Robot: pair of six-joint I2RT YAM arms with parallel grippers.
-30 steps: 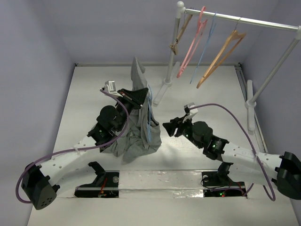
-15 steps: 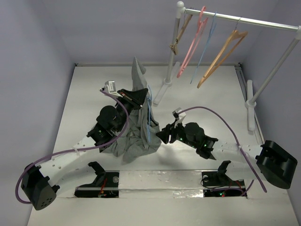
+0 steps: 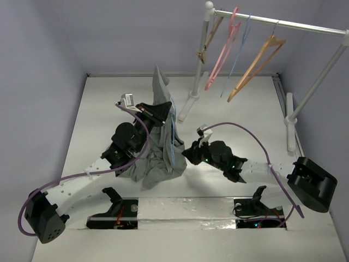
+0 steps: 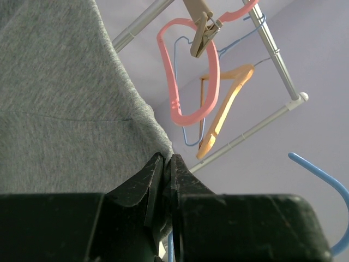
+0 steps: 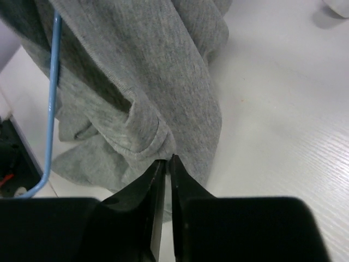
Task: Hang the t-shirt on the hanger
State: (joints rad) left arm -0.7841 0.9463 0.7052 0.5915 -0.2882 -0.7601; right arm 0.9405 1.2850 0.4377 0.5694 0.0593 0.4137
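Both grippers have hold of grey cloth. Our left gripper (image 4: 168, 161) has its jaws pressed together on a fold of the t-shirt (image 3: 160, 90) and holds it raised. Our right gripper (image 5: 165, 162), jaws almost touching, nips a low fold at the shirt's right side, just above the table (image 3: 245, 103).

The shirt stands as a tall peak with its long axis upright, tip leaning toward the table's far edge. Its lower part lies bunched on the table just left of the middle. The light-blue hanger (image 3: 173, 136) runs down the shirt's right side, one thin arm lying against the cloth.

At the far right corner stands a rack (image 3: 272, 22) carrying a pink hanger (image 3: 223, 52) and a tan wooden hanger (image 3: 253, 68), well apart from the shirt.
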